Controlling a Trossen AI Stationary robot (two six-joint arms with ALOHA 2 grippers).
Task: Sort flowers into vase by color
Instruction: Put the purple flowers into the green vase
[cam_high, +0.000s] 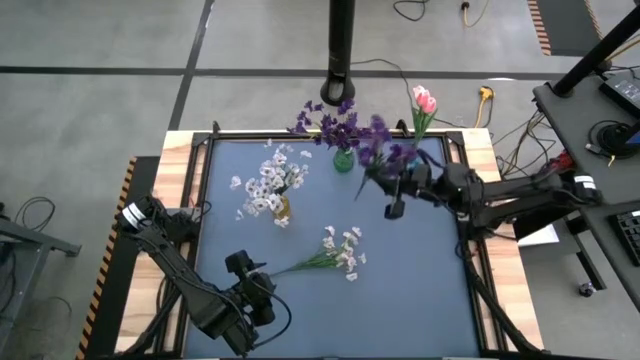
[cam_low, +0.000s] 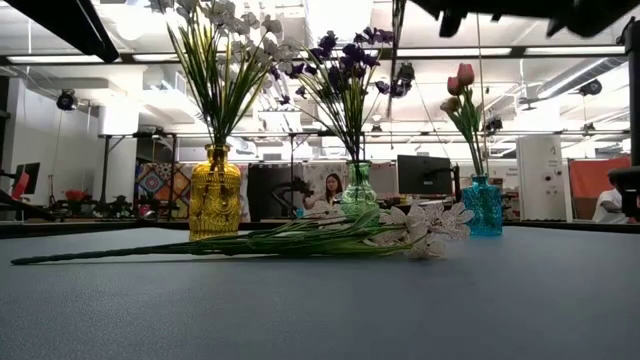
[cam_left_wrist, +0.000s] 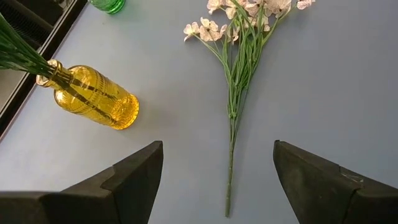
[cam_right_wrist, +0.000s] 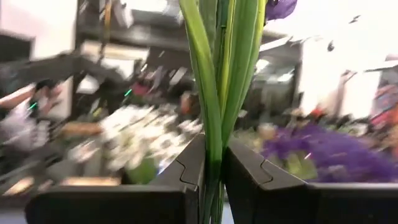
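Right end effector (cam_right_wrist: 211, 171): clamped on purple sprig (cam_right_wrist: 219, 74), raised beside green vase (cam_high: 344, 160) | left end effector (cam_left_wrist: 217, 165): apart, over white sprig (cam_left_wrist: 239, 93) lying on counter (cam_high: 420, 300)

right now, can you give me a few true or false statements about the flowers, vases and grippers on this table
1. A white flower sprig lies flat on the table. True.
2. The yellow vase holds purple flowers. False: it holds white ones.
3. The right gripper is shut on a purple flower stem. True.
4. The left gripper grips the white sprig. False: it is open, the stem untouched between its fingers.
5. The blue vase holds pink tulips. True.
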